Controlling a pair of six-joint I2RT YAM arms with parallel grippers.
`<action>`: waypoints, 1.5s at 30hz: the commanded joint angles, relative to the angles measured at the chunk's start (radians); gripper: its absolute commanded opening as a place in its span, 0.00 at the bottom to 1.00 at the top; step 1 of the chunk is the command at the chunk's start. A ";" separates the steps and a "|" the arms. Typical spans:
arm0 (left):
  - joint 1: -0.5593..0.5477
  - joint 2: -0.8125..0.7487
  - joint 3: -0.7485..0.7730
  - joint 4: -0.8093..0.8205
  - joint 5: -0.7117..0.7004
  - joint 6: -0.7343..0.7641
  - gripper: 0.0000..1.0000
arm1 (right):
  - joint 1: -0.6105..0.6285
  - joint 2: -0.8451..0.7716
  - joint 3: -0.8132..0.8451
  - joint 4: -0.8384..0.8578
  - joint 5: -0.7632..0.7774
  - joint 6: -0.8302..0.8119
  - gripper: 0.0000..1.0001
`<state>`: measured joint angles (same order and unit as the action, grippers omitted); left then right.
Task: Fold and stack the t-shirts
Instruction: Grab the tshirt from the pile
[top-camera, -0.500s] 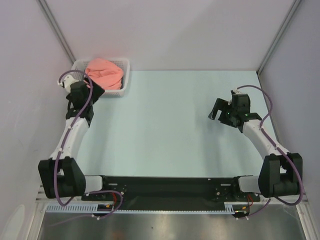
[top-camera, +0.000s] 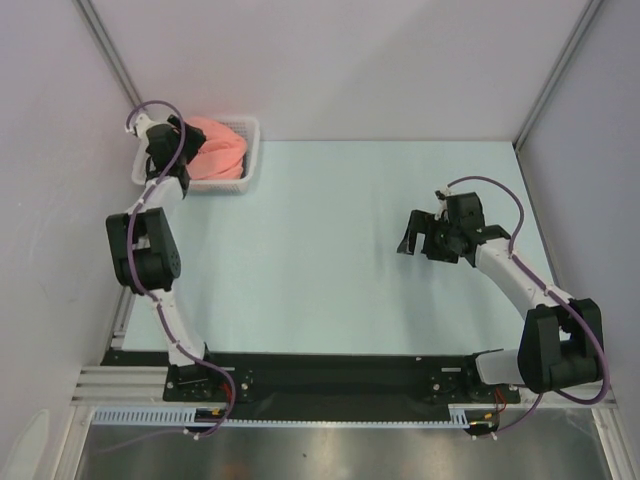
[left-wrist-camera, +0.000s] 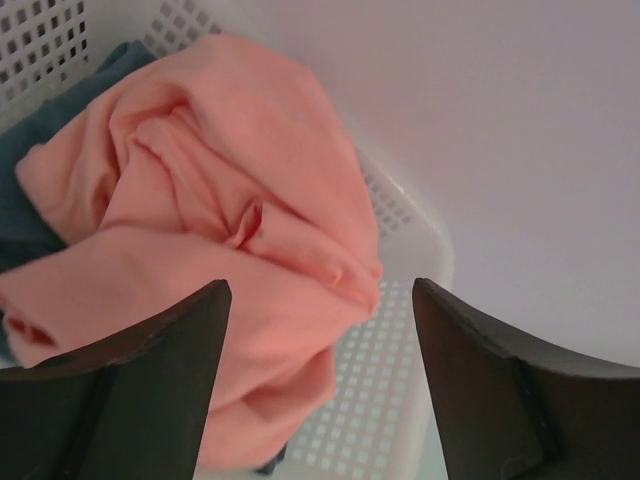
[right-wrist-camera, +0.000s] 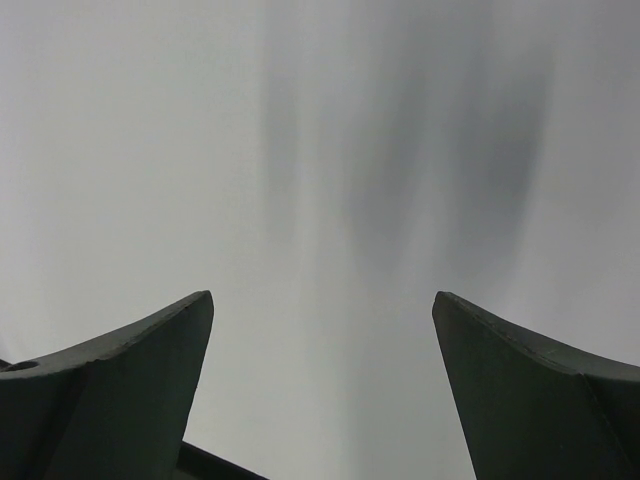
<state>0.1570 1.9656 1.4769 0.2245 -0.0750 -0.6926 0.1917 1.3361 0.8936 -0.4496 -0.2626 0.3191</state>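
While the left pincer (left-wrist-camera: 318, 292) and right pincer (right-wrist-camera: 322, 297) gape empty, the pale table (top-camera: 330, 250) lies between white walls (top-camera: 330, 60).

My left arm (top-camera: 140, 255) and right arm (top-camera: 510, 275) look alike: white tubular links, bulky black joint housings, a purple cable (top-camera: 152, 103) looping alongside each. The left gripper (left-wrist-camera: 318, 290) and right gripper (right-wrist-camera: 322, 295) end in dark, matte, wedge-shaped fingers (left-wrist-camera: 150, 390).

The salmon-pink t-shirt (left-wrist-camera: 200, 230) lies crumpled in the white basket (left-wrist-camera: 392, 400), atop the slate-blue t-shirt (left-wrist-camera: 18, 205).
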 joint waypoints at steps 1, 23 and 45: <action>0.044 0.119 0.150 0.090 0.128 -0.126 0.78 | -0.001 0.009 0.007 -0.006 -0.004 -0.034 1.00; 0.085 0.558 0.523 0.257 0.214 -0.556 0.52 | -0.014 0.040 0.021 0.003 0.025 -0.012 1.00; -0.011 -0.041 -0.374 1.383 0.175 -1.116 0.00 | 0.061 0.012 0.197 -0.155 0.011 -0.051 1.00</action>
<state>0.1581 2.0872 1.1126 1.1679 0.1406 -1.7275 0.2466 1.4002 1.0592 -0.5621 -0.2592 0.2943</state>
